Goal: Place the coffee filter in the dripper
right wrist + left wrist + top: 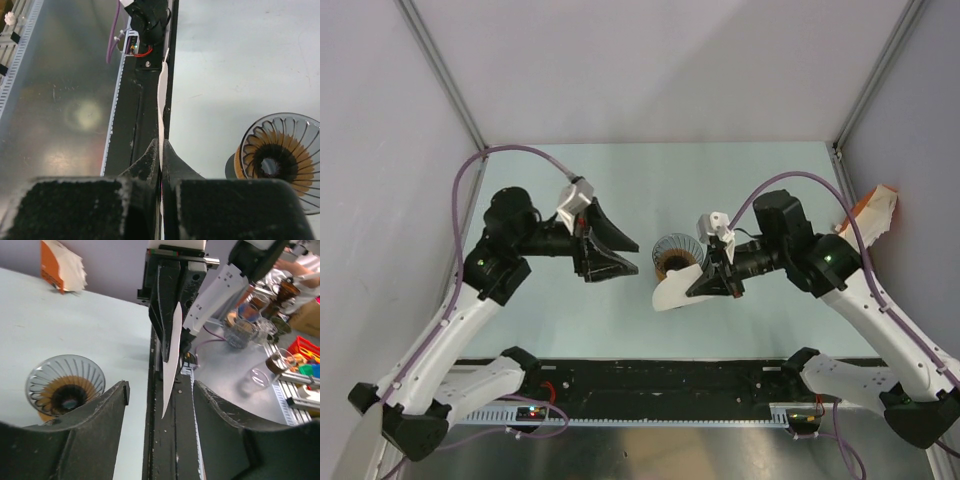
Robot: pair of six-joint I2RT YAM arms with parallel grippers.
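The dripper (674, 250), a clear grey-tinted ribbed cone, stands on an orange ring with a dark centre (672, 267) at mid-table. My right gripper (706, 282) is shut on the white coffee filter (676, 290), which hangs just in front of the dripper. In the right wrist view the filter (162, 95) is edge-on between my shut gripper (161, 146), with the dripper (282, 159) to the right. My left gripper (620, 252) is open and empty, left of the dripper. Its wrist view shows the dripper (65, 385) and the edge-on filter (173, 355) ahead of the gripper (160, 392).
An orange pack of white filters (873, 215) leans at the back right wall; it also shows in the left wrist view (60, 265). A black strip (660, 375) runs along the near table edge. Grey walls enclose left, back and right. Glassware (245, 327) stands on a bench beyond.
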